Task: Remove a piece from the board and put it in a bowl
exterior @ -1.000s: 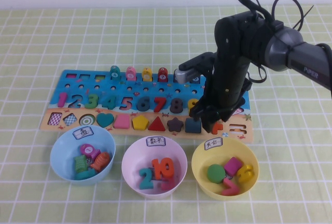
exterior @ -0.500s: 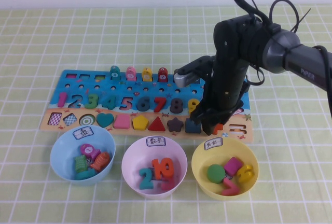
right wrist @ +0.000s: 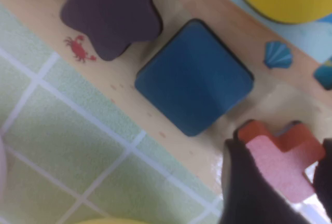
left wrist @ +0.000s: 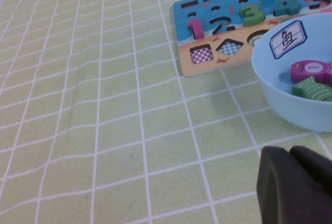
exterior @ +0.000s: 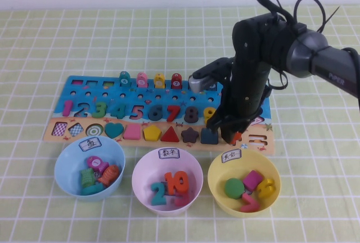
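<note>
Right gripper [exterior: 232, 135] clamped on orange-red cross piece [right wrist: 280, 151], right end of board [exterior: 84, 88].
Piece sits just beside the dark blue square block [right wrist: 194, 90], near the purple star [right wrist: 111, 9], jaws closed on both its sides. Yellow bowl [exterior: 216, 184] lies just below on the desk [exterior: 45, 40]. Left gripper [left wrist: 298, 185] hovers by the blue bowl [left wrist: 282, 99]; its jaws are closed.

The green-checked table [exterior: 56, 35] carries the board [exterior: 84, 88] and three bowls.
</note>
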Robot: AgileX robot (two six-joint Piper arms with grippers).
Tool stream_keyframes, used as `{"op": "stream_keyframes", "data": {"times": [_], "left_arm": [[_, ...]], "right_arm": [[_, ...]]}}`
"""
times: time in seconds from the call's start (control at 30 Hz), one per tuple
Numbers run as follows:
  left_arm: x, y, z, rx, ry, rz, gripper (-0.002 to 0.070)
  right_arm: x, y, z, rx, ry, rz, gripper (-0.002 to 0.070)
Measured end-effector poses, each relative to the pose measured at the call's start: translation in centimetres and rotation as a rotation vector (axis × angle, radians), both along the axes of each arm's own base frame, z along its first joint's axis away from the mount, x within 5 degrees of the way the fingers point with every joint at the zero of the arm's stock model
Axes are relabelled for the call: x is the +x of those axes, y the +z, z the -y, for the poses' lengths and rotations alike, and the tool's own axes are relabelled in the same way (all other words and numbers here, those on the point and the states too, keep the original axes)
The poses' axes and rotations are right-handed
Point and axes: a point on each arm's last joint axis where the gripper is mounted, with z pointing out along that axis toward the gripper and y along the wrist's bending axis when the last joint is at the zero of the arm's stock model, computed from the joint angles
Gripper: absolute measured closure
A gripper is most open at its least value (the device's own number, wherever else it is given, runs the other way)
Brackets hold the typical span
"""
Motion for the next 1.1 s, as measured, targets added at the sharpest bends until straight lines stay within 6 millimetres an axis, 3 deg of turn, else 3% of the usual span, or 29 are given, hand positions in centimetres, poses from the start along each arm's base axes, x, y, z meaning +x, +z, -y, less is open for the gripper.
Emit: {"op": "stream_keyframes", "data": {"times": [0.23,0.47,0.6,0.7,0.9,1.1], "left_arm": [[0.0,0.0,0.0,0.0,0.0,0.0,0.068],[0.0,0.0,0.0,0.0,0.0,0.0,0.068],[0.0,0.0,0.0,0.0,0.0,0.0,0.068],[0.0,0.0,0.0,0.002,0.0,0.0,0.068],[0.0,0.0,0.0,0.008,0.001,0.001,0.068],[0.0,0.0,0.0,0.008,0.001,0.001,0.068]], "right_arm": [[-0.4,3.1,0.3,0.027,0.002,0.066,0.0428],[-1.6,7.7,0.8,0.098,-0.022,0.141,0.0428],[-4.0,10.9,1.2,0.153,-0.012,0.168,0.0428],[-7.2,12.5,1.5,0.166,0.023,0.168,0.0428],[-12.1,11.7,1.7,0.137,0.089,0.093,0.0428],[-11.9,9.4,1.5,0.094,0.089,0.031,0.0428]]}}
